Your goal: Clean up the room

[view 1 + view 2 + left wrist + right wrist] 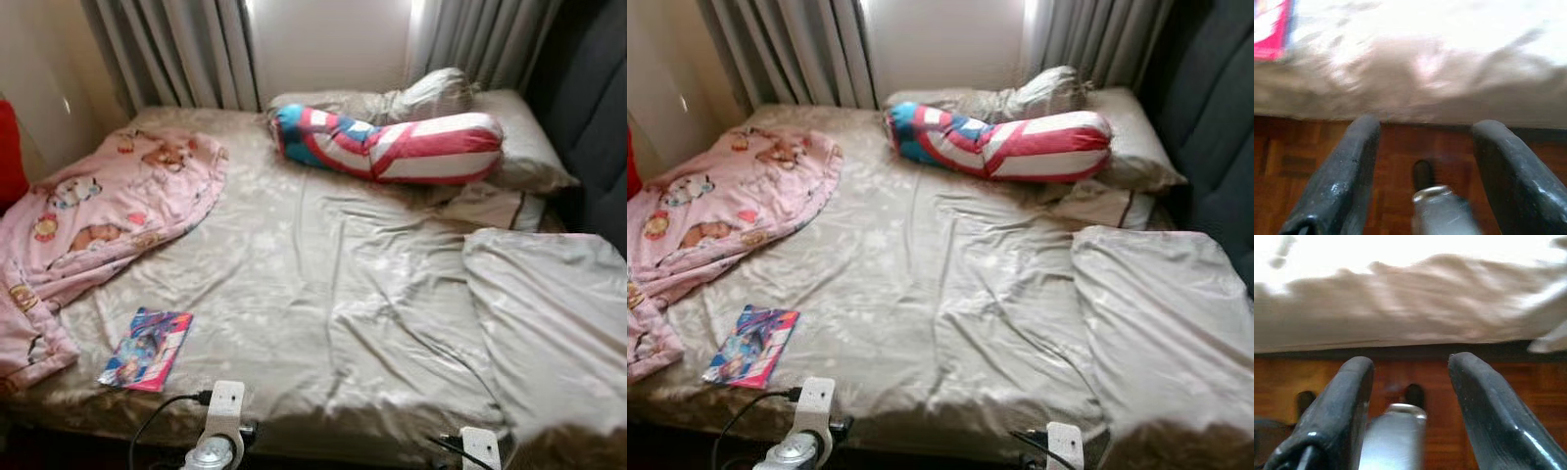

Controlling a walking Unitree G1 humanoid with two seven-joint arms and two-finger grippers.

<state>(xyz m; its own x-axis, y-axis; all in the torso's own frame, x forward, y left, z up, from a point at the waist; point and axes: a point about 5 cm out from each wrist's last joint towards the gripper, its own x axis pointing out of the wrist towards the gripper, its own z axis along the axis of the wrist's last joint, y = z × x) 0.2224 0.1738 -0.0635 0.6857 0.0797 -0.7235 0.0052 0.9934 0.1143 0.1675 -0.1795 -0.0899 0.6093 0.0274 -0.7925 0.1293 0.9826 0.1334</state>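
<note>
L gripper (1422,171): fingers apart, nothing between them, held low over the wood floor (1312,147) just short of the bed edge. R gripper (1408,401): same, fingers spread and empty, facing the bed's side w/ floor below. In the head views both arms sit at 6 o'clock of the frame, L wrist at about 7, R at about 5.

Outward from the L gripper: a colourful book (146,349) lies flat on the sheet at about 8 o'clock, near the foot edge, closest thing to that arm. Further at 9–10 o'clock, a pink cartoon blanket (108,206) is bunched up and spilling over the side. Bed sheet (323,294) is wrinkled across the middle. At 4 o'clock a grey duvet (549,333) lies rumpled. At 12–1 o'clock, a red-white-blue bolster (392,145) lies askew against the pillows (519,137); curtains (186,49) behind.

Progress, my read: barely begun. Nothing held, book not picked up, blanket and duvet unfolded, bolster not straightened. Book looks the likely first grab for the L arm.
</note>
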